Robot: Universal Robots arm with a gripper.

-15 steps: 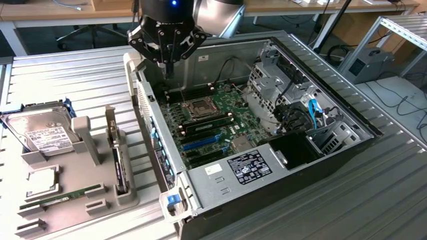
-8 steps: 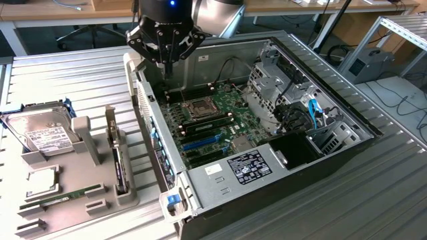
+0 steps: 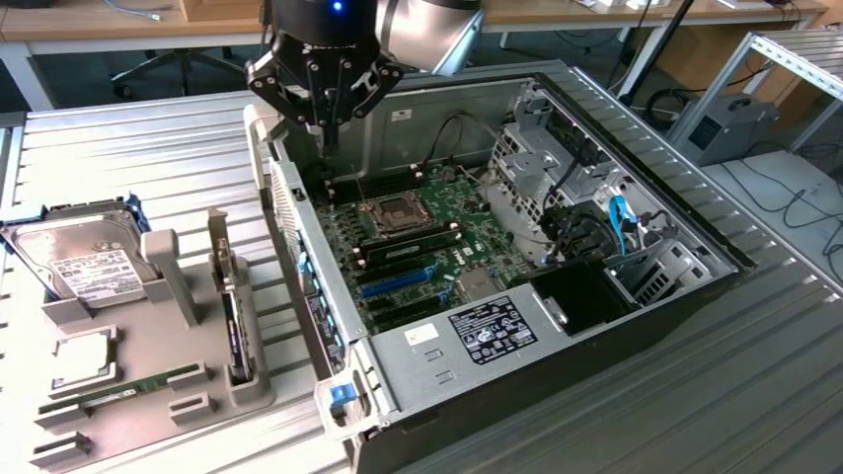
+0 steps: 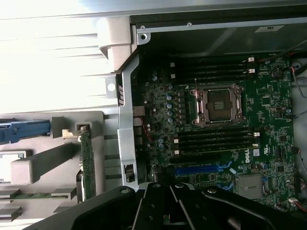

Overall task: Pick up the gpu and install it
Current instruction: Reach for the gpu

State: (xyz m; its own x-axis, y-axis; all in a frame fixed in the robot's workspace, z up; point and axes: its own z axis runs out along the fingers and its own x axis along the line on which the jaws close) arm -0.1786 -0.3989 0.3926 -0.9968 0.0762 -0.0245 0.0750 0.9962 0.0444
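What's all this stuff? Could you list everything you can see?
computer case: one, black and grey, open, centre
motherboard: one, green, inside the case
holder: one, grey, beside the case, exterior view's left
gpu: one, black, on edge in the holder
hard drive: one, silver, white label, at the holder's end
memory stick: one, green, lying in the holder
gripper: one, black, above the case, apart from the gpu
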